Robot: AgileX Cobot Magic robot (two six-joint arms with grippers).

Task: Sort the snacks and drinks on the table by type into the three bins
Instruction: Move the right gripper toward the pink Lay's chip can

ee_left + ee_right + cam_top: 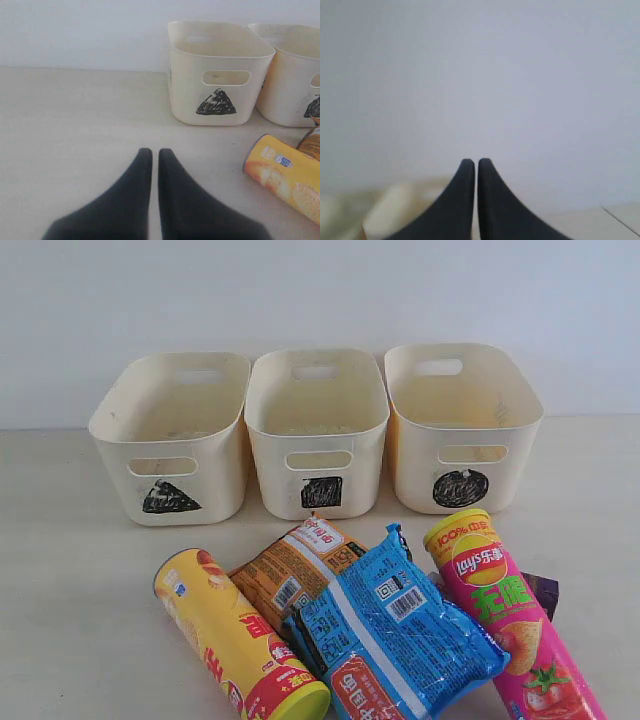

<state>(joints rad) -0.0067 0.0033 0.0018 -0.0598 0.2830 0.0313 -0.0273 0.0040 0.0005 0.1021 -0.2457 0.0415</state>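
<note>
Cream plastic bins, the triangle bin (170, 445), square bin (317, 435) and circle bin (462, 430), line the back of the table (60, 580), marks facing the pile. In front of them the yellow-red chip can (235, 645) and pink-green chip can (510, 625) lie flat, flanking the blue packet (395, 640), which overlaps the orange-brown packet (290, 575). My left end effector (155, 155) and right end effector (472, 164) are closed on nothing; I judge sorting unstarted.

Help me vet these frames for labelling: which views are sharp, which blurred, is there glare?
Exterior view: sharp, soft even light, sheen on the blue packet. Left wrist view: triangle bin crisp, shadows faint. Right wrist view: mostly blank wall; a cream bin out of focus.
</note>
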